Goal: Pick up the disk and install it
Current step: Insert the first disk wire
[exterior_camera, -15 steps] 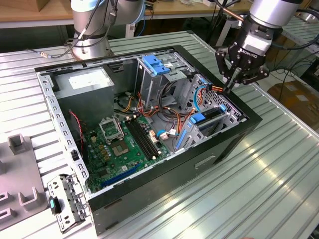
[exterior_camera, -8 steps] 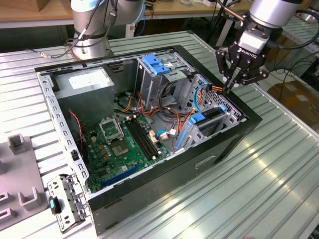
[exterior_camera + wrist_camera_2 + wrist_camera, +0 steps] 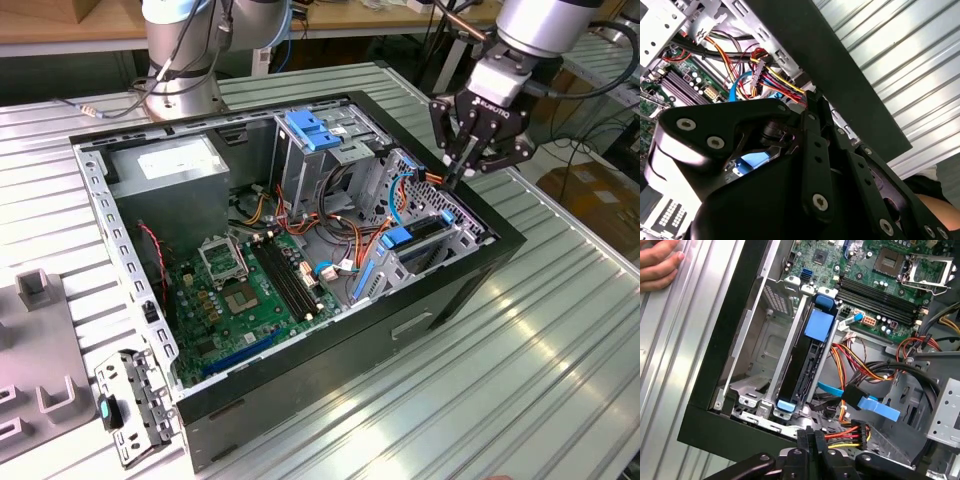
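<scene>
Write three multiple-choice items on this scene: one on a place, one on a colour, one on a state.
1. Where is the gripper?
A. over the motherboard
B. beside the drive cage
C. beside the power supply

2. What colour is the disk's tab?
A. blue
B. red
C. green

3. How is the computer case?
A. closed
B. upside down
C. open, with its insides showing

Answers:
1. B: in the exterior view the gripper hangs beside the drive cage at the case's front edge.
2. A: the disk in the cage has a blue tab.
3. C: the computer case shows its motherboard and cables.
</scene>
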